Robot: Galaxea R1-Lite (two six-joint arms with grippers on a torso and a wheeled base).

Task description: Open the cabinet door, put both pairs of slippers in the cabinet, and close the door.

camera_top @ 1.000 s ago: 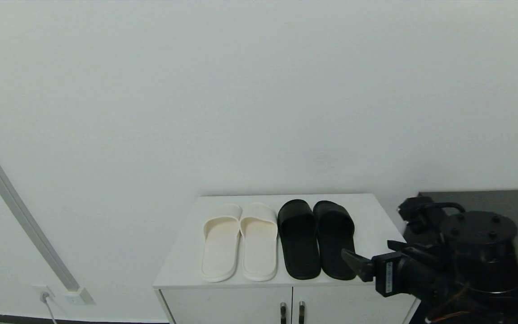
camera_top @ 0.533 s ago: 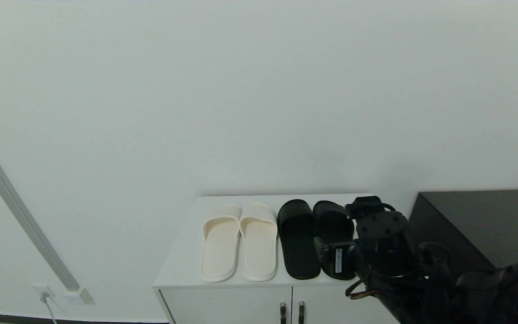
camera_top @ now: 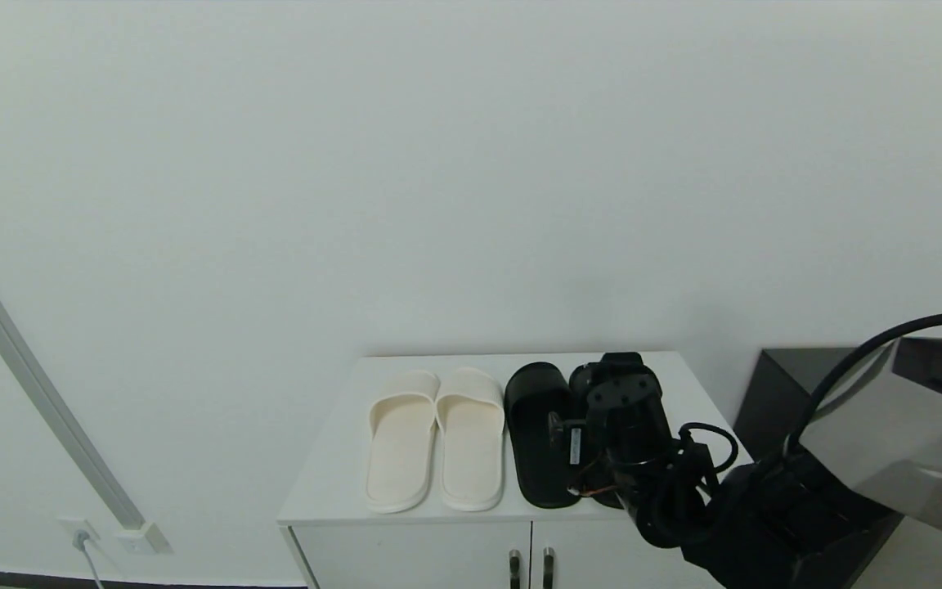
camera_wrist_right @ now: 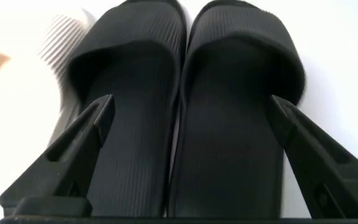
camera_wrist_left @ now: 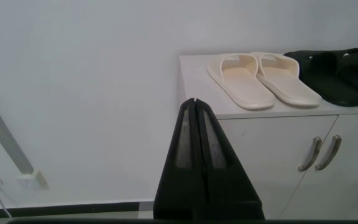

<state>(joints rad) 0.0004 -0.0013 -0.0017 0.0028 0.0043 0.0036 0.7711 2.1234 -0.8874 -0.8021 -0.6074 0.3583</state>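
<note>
The right gripper is hanging over the black slippers, its jaws standing wide so that one finger is flanking each outer edge of the pair. In the head view this pair is lying low and right of centre on the cabinet top, the two touching side by side, with the white slippers just beside them to the left. The left gripper is sitting pressed together with nothing in it, facing the cabinet front and well apart from the slippers. Both doors are looking closed, their handles meeting at the bottom edge of the head view, so the opening step is not yet done.

The step in hand is looking like a grasp of the black pair together. Doing it well is meaning dropping the fingers evenly outside both soles, low enough to be catching the sides rather than the soft straps, then squeezing gently so the slippers are pressing together without buckling or one sliding out. The left finger is risking a nudge to the white pair
</note>
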